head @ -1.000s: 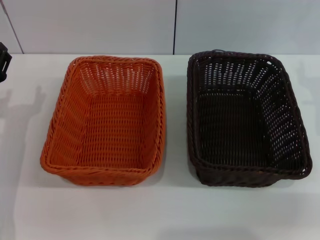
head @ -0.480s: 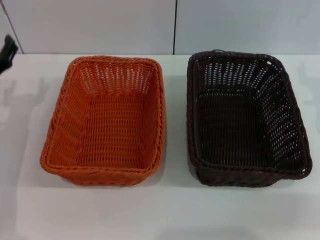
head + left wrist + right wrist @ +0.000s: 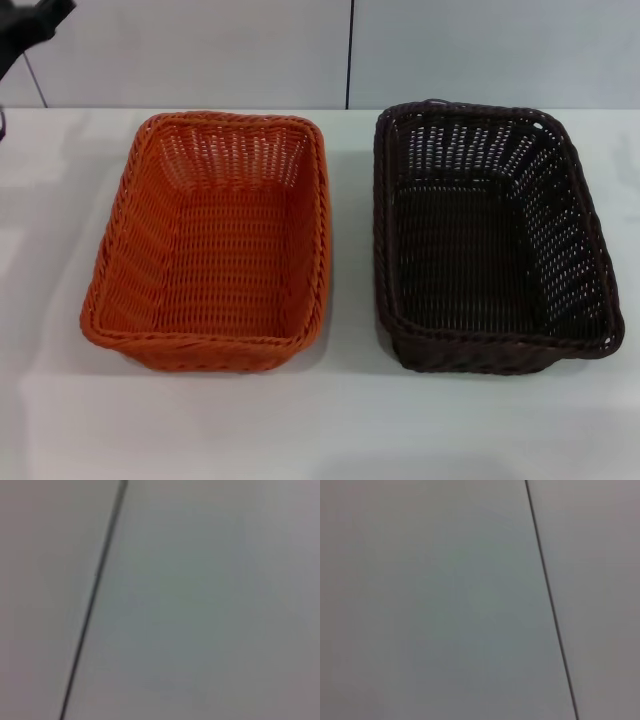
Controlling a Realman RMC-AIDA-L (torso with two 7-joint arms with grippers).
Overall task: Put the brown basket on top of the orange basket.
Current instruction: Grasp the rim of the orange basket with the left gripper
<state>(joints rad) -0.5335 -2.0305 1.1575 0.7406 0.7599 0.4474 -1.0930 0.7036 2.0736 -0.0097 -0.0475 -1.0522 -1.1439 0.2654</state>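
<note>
orange basket (image 3: 210,245) left, brown basket (image 3: 490,240) right (apart)

Head view downward; wrists toward wall (image 3: 200,605)

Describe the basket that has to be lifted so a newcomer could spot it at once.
On the white table, two rectangular woven baskets sit side by side, apart. The one to lift is the dark brown, nearly black wicker-style basket on the robot's right, empty, with open-weave flared sides. Its neighbour, the bright orange wicker-style basket of like size, differs only in colour.

White table (image 3: 340,430) before pale wall panels (image 3: 200,50) with 2 dark seams (image 3: 350,55).
</note>
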